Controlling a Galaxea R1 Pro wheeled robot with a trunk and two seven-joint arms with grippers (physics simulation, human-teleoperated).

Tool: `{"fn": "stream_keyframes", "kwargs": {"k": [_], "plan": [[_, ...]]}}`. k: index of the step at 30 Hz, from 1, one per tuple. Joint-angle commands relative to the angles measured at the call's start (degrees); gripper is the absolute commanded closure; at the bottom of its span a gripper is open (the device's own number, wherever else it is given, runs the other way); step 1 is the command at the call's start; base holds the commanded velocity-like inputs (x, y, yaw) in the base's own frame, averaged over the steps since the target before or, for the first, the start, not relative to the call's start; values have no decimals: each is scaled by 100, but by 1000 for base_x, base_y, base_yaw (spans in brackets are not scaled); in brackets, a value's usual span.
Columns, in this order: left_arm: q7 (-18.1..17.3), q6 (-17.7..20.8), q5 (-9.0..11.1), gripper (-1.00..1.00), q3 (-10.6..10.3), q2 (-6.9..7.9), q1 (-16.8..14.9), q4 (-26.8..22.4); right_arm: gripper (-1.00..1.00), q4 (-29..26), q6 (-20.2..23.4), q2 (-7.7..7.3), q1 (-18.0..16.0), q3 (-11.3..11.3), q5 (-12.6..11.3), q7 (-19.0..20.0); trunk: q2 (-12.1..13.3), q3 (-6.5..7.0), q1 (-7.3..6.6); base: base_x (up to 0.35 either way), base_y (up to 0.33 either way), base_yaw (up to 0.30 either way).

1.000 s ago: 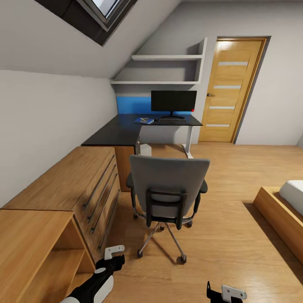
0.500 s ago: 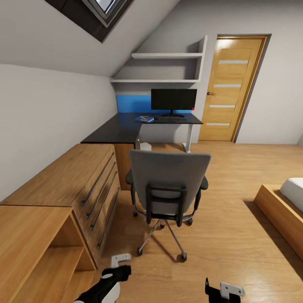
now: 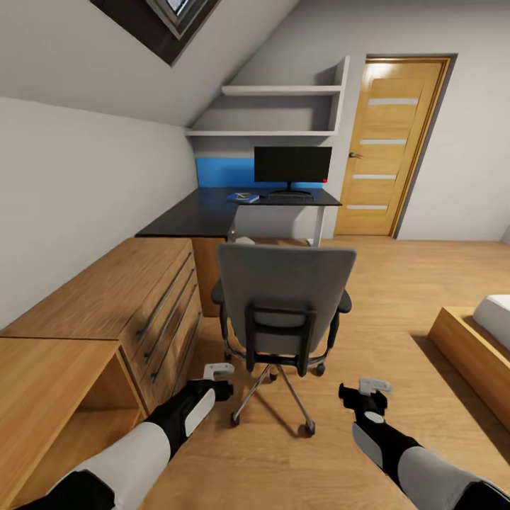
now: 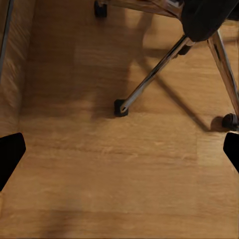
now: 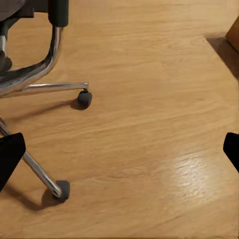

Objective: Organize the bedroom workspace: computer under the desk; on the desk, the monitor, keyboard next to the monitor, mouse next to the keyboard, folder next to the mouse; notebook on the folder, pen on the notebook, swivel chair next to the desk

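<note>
Grippers: two, left gripper (image 3: 216, 378) and right gripper (image 3: 367, 394), both spread wide with nothing between the fingers, low over the wood floor (image 3: 397, 283). Just ahead between them, one swivel chair (image 3: 283, 301), back toward the camera, short of the desk (image 3: 205, 216). On the desktop: one monitor (image 3: 292, 165), one keyboard (image 3: 290, 199), one blue folder (image 3: 243, 197).

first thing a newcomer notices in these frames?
The grey upholstered swivel chair with its back to the camera, mid-floor, short of the black-topped desk. Then the black flat monitor on the desk against the bright blue back panel. Low in the head view, both arms reach toward the chair, left gripper and right gripper empty.
</note>
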Motion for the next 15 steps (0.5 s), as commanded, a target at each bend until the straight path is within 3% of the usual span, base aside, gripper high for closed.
{"fn": "stream_keyframes", "kwargs": {"k": [1, 7, 15], "plan": [[48, 66, 60, -100, -46, 4, -103, -8, -100, -28, 251, -6, -88, -49, -137, -17, -44, -25, 22, 0, 0, 0], [11, 106, 54, -100, -49, -16, -248, -6, -100, -444, 1001, -18, -212, -444, -344, -2, -285, -133, 154, 0, 0, 0], [-7, 14, 61, -100, -40, -26, -269, -2, -100, -541, 1107, -55, -230, -502, -369, 8, -606, -277, 330, 0, 0, 0]]}}
